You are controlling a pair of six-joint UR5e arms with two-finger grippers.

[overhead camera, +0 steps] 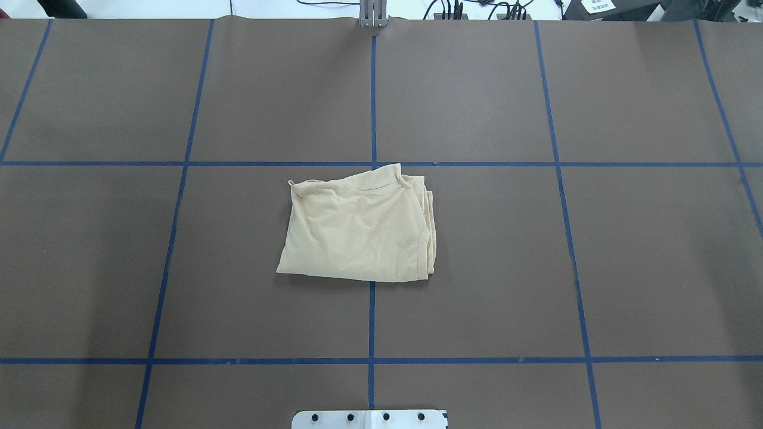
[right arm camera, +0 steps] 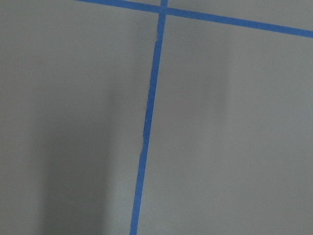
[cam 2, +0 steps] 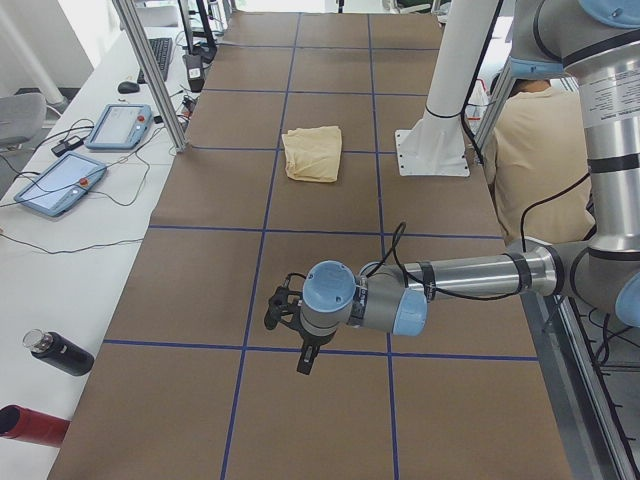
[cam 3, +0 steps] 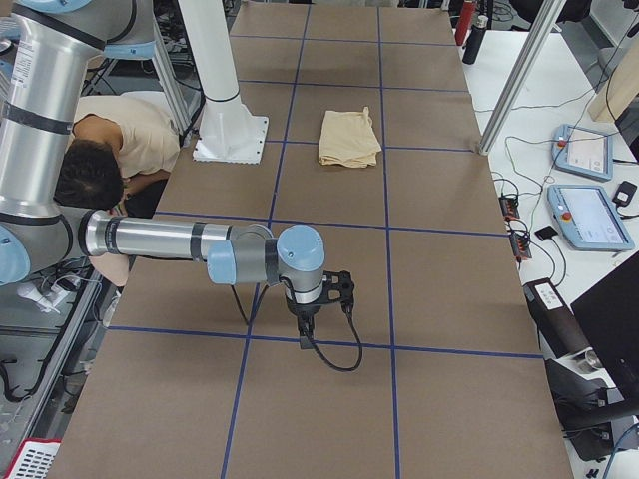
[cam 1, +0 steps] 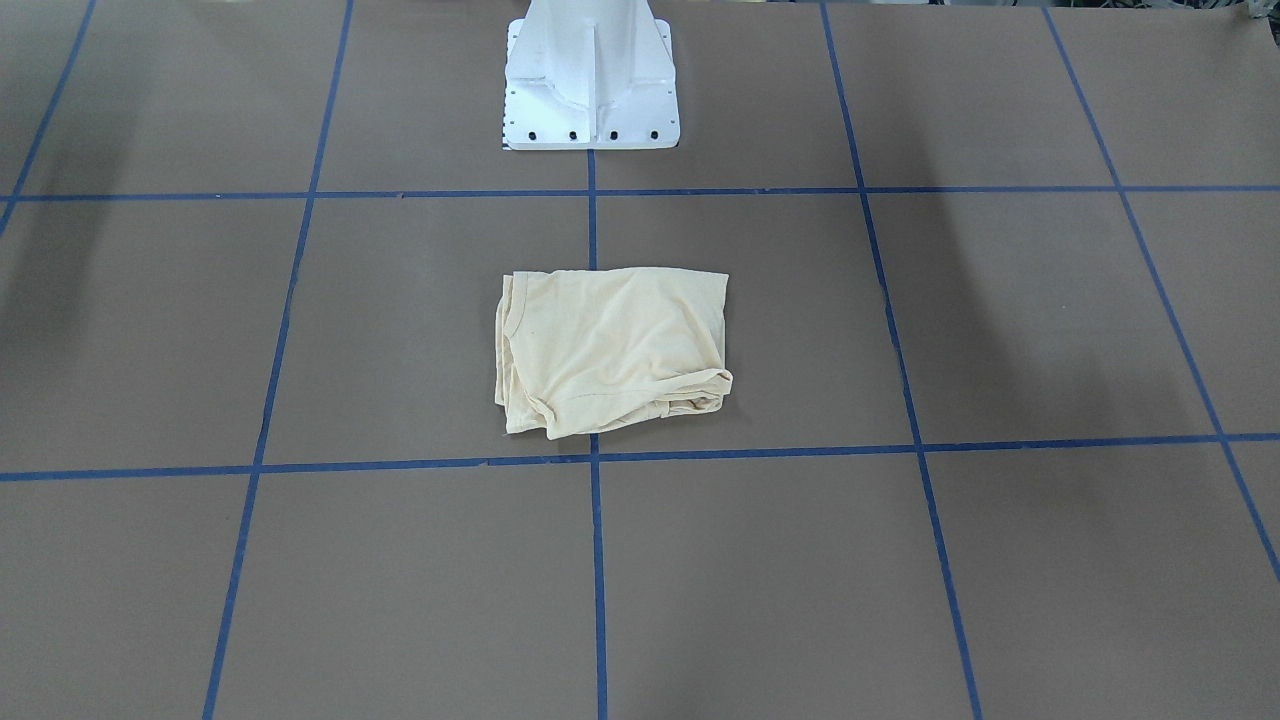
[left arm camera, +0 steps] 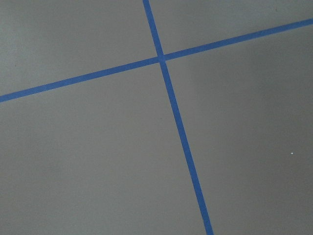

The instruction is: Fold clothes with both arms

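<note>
The clothes [cam 1: 610, 345] are one pale cream-yellow shirt, folded into a rough rectangle at the middle of the brown table [overhead camera: 357, 229]. No print shows on it. Both arms hang far from it, near the table's two ends. In the exterior left view, the near left arm holds its black left gripper [cam 2: 291, 335] well above the tape grid, well short of the shirt [cam 2: 312, 153]. In the exterior right view, the right gripper [cam 3: 306, 329] points down at the table, likewise far from the shirt [cam 3: 349, 138]. I cannot tell whether either is open or shut. Both wrist views show only bare table and blue tape.
The white pedestal base [cam 1: 590, 110] stands at the robot's edge of the table, behind the shirt. A person [cam 2: 535, 150] sits behind it. A side bench holds teach pendants [cam 2: 120, 125] and bottles [cam 2: 60, 352]. Aluminium posts [cam 3: 519, 75] rise at the table's far edge.
</note>
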